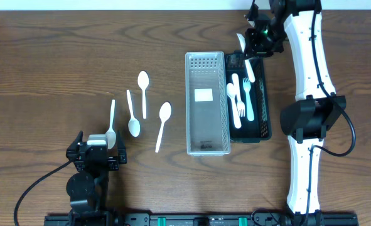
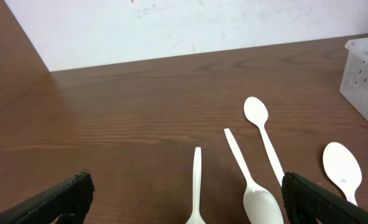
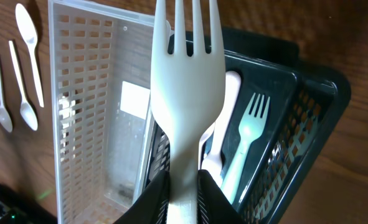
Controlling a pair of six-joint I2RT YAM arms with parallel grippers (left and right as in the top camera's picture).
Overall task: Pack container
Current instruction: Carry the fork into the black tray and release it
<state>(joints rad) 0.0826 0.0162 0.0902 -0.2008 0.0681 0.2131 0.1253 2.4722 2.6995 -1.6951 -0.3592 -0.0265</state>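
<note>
My right gripper point(image 3: 185, 186) is shut on the handle of a white plastic fork point(image 3: 187, 87) and holds it above the dark basket point(image 3: 314, 118), tines pointing away from the wrist. It is at the basket's far end in the overhead view point(image 1: 255, 45). The dark basket point(image 1: 265, 100) holds a white spoon, a white fork and a pale green fork. A clear basket point(image 1: 191, 103) stands to its left with no cutlery in it. Several white spoons point(image 1: 143, 93) lie on the table left of it. My left gripper point(image 2: 190, 205) is open over the table, with one spoon's bowl below its fingers.
The clear basket's corner point(image 2: 364, 74) shows at the right edge of the left wrist view. The spoons point(image 2: 258, 118) lie spread between the left gripper point(image 1: 97, 154) and the clear basket. The wooden table runs to a white wall behind.
</note>
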